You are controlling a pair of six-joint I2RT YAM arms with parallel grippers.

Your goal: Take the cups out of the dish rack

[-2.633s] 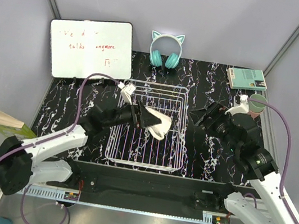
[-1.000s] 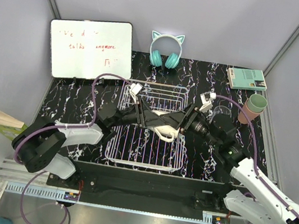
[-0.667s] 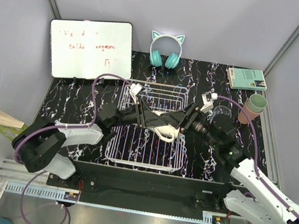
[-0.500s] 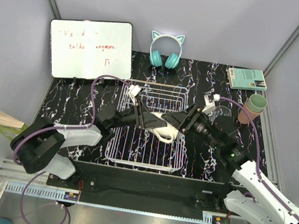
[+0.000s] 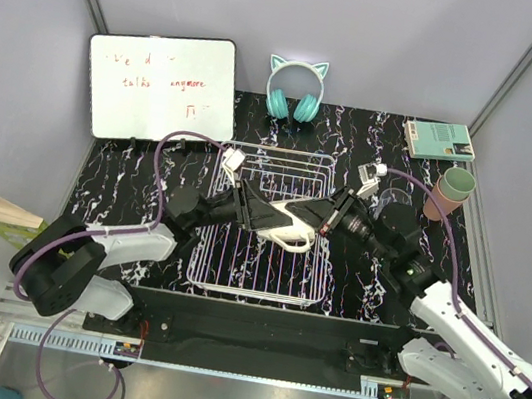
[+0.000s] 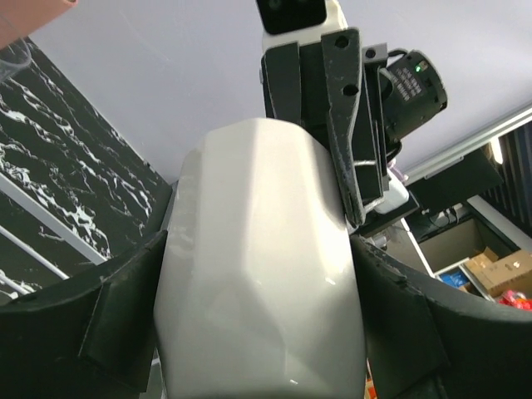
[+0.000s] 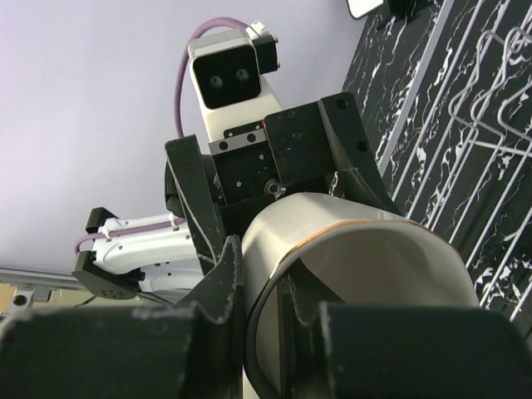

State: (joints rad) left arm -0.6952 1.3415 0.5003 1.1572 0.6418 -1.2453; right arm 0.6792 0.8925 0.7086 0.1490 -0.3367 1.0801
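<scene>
A: Status on the cup unload?

B: A handover is judged to be in hand. The cream-white mug with a handle [image 5: 287,225] is held in the air over the white wire dish rack [image 5: 255,271], between the two arms. Contact with the wires cannot be told from above

A: Grippers?

B: The left gripper [image 5: 260,213] is clamped across the mug body, and both pads [image 6: 125,320] are seen pressed on its sides in the left wrist view. The right gripper [image 5: 321,218] is set on the mouth end. In the right wrist view the rim wall is seen between its fingers [image 7: 220,278], one inside and one outside, with a narrow gap. It is taken as closed on the rim

A: Next move?

B: The rim pinch should be confirmed first, then the left jaws opened. A thin grip on a glazed wall is judged liable to slip or pivot, so the release should be slow. The left arm is then to be backed off, clear of the handle. The mug is to be carried right and set upright on the black marbled table top [image 5: 126,188], near the clear glass [image 5: 395,197] and the salmon-pink tumbler [image 5: 442,201] with the sage-green tumbler [image 5: 459,180] nested in it

A: Light blue cup?

B: Not made out in any view
</scene>
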